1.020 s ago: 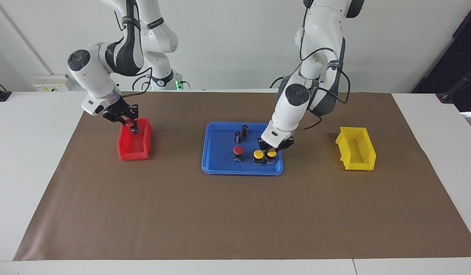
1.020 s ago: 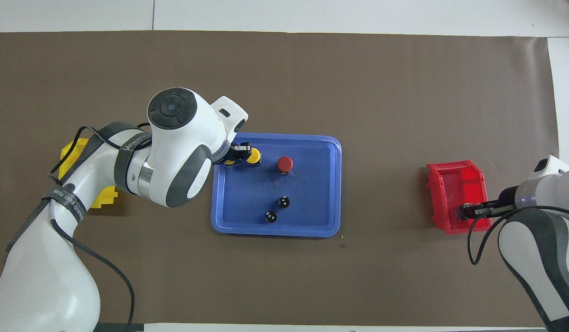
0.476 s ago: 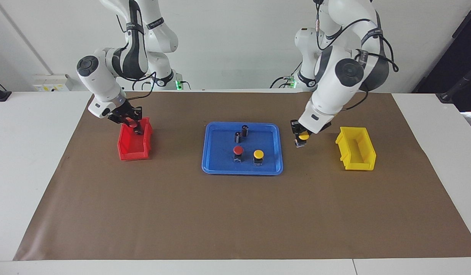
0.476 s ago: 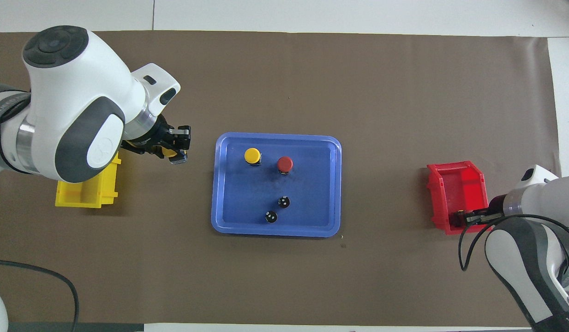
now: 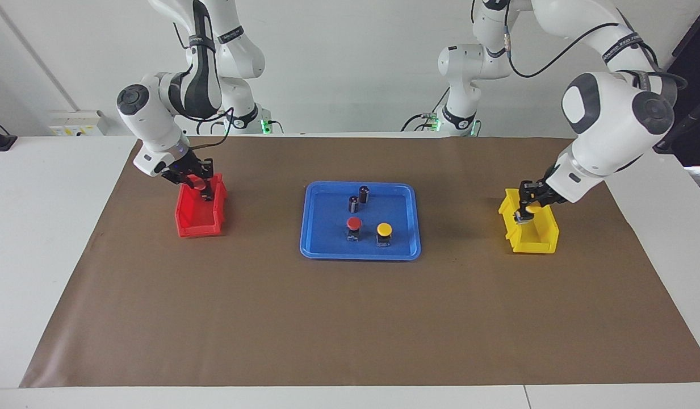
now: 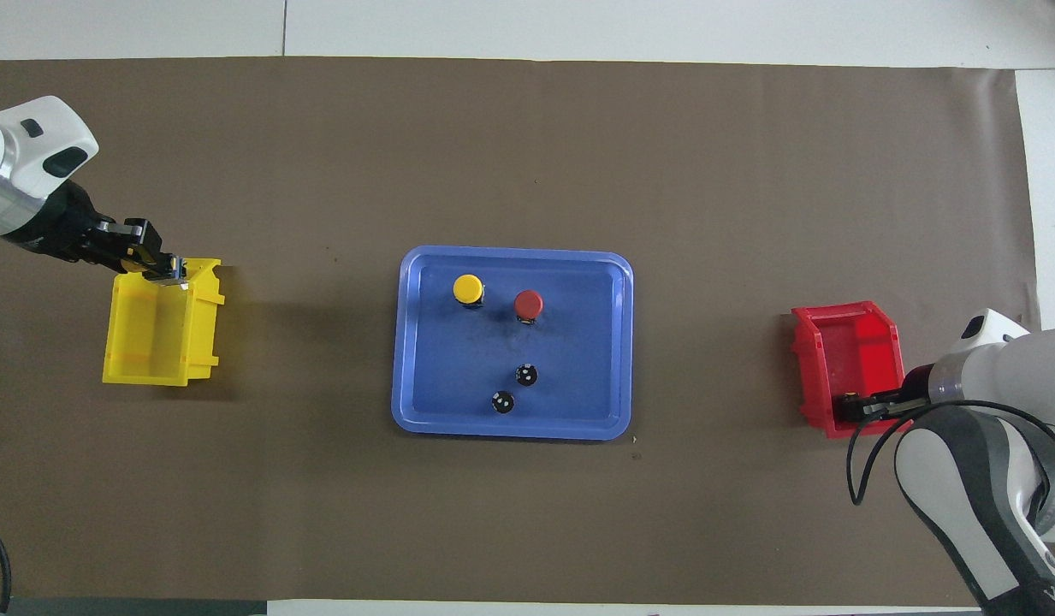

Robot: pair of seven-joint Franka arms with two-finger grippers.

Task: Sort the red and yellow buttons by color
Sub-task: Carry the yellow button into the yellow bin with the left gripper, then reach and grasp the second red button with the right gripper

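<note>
My left gripper (image 5: 524, 211) is shut on a yellow button (image 5: 531, 209) and holds it over the yellow bin (image 5: 536, 234), at the bin's end farther from the robots. It also shows in the overhead view (image 6: 163, 267) above that bin (image 6: 155, 342). My right gripper (image 5: 198, 186) is opening around a red button (image 5: 197, 183) over the red bin's (image 5: 197, 220) end nearer the robots. In the overhead view this gripper (image 6: 850, 407) is at the bin's (image 6: 852, 346) near wall. One red button (image 5: 353, 223) and one yellow button (image 5: 384, 229) stand on the blue tray (image 5: 327, 241).
Two dark cylinders (image 5: 364, 193) (image 5: 353, 203) stand on the tray nearer to the robots than the buttons. The tray (image 6: 578, 342) lies mid-table on a brown mat (image 5: 350, 318), with the red bin toward the right arm's end and the yellow bin toward the left arm's end.
My left gripper lifted one yellow button off the tray and carried it over to the yellow bin. My right gripper stayed over the red bin with the red button, shifting only slightly.
</note>
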